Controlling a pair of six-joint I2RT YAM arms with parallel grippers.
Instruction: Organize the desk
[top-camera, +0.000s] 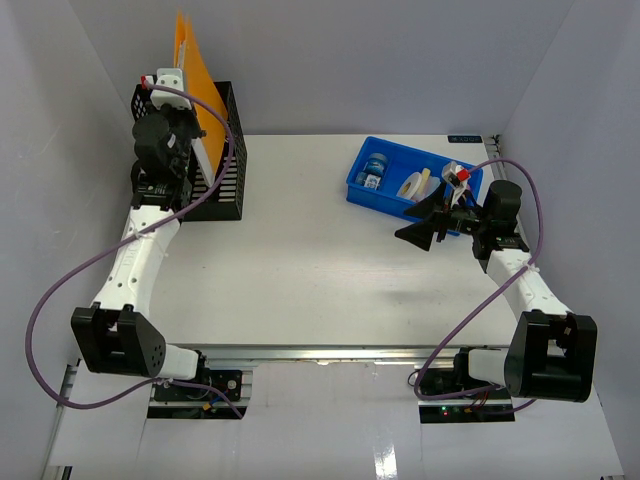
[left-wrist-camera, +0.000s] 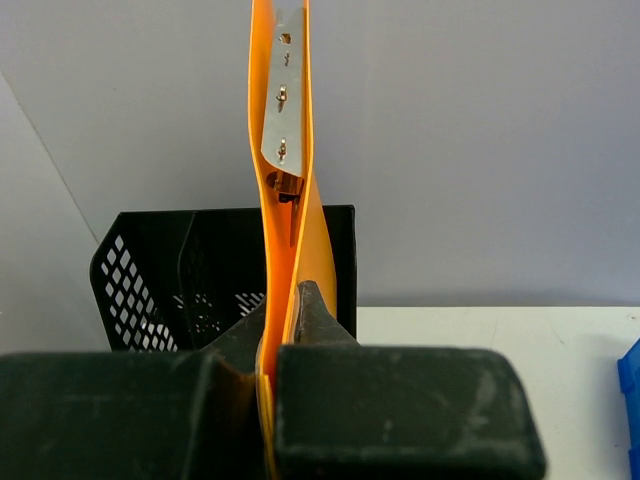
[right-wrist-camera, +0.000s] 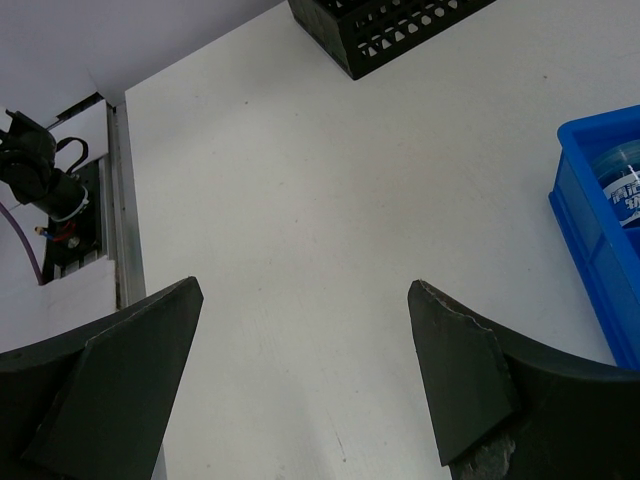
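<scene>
1. Large white rectangular flat table (top-camera: 300, 280), with an aluminium rail (top-camera: 330, 352) along its near edge. It fills the middle of the top view and carries every item below; both arm bases sit just past the rail.

2. Black perforated plastic file basket (top-camera: 228, 172), standing upright at the table's far left corner, open side up.

3. Blue rectangular plastic tray (top-camera: 380, 203), divided into compartments, on the far right part of the table and set at a slight angle to its edges. It is well apart from the basket.

4. Thin orange plastic folder (top-camera: 200, 90), held upright over the basket, its top well above the basket rim. We cannot tell whether its lower edge touches the basket floor.

5. Left end effector (left-wrist-camera: 285, 310), pressed together and pinching the orange folder's edge.

6. Right end effector (top-camera: 428, 220), fingers spread wide with nothing between them, hovering above bare table just beside the tray's near right side.

7. Blue-labelled jar (top-camera: 374, 170), in the tray's left compartment.

8. White tape roll (top-camera: 411, 184), in the next compartment to the right.

9. Silver metal fastener strip (left-wrist-camera: 280, 90), fixed inside the folder near its top.
</scene>
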